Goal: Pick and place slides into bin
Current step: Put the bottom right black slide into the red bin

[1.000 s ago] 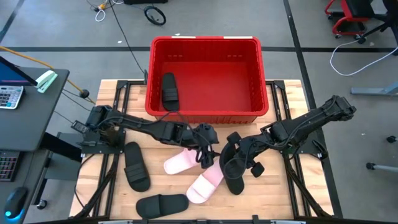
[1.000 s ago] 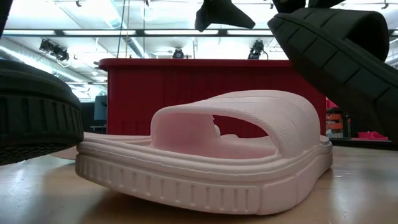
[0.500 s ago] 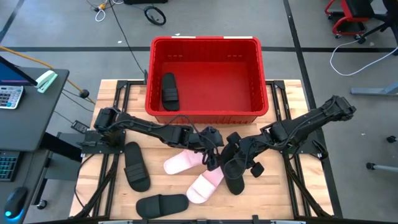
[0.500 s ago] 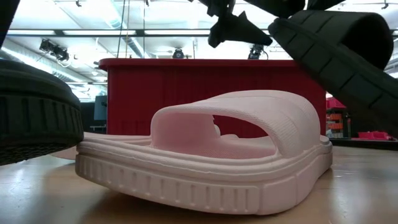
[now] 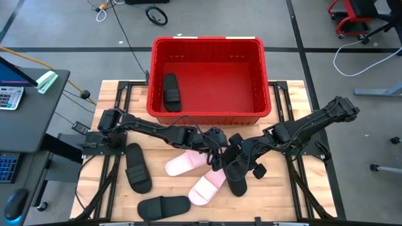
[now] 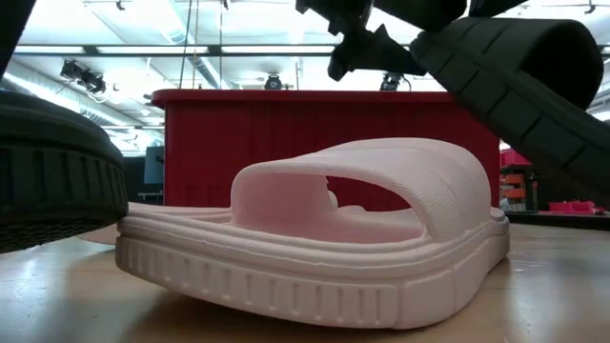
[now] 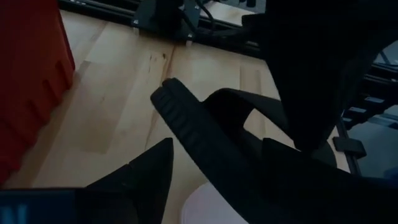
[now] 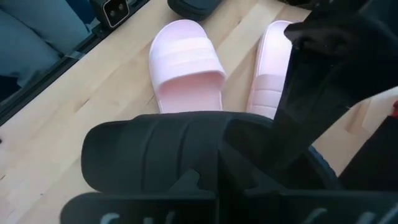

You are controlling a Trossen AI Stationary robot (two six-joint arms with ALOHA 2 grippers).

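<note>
My right gripper (image 5: 243, 153) is shut on a black slide (image 5: 236, 172), which it holds tilted over the table's middle; the slide also shows in the low view (image 6: 515, 86). My left gripper (image 5: 218, 142) is open, and in the left wrist view (image 7: 217, 149) its fingers stand on either side of that slide's raised end (image 7: 180, 112). Two pink slides (image 5: 184, 164) (image 5: 207, 187) lie sole-down beside it. Two more black slides (image 5: 138, 168) (image 5: 163, 205) lie at the near left. One black slide (image 5: 170, 91) lies in the red bin (image 5: 207, 43). My right gripper holds the black slide close to its broad strap (image 8: 155, 146), coming from the table's right side. The gripper's own body hides the exact place of contact. The slide is tilted, one end raised. My left gripper's fingers (image 7: 152, 165) straddle the slide's raised end; whether they touch it I cannot tell.
The bin stands at the table's far middle, just beyond both grippers. The nearer pink slide (image 6: 315, 248) fills the low view, with a black sole (image 6: 57, 171) at its left. A desk with a keyboard (image 5: 12, 94) stands off the table's left.
My left gripper has gone toward the table's right edge and slightly nearer, up to the raised end of the black slide that my right gripper holds. The right gripper and the slides have kept still.
</note>
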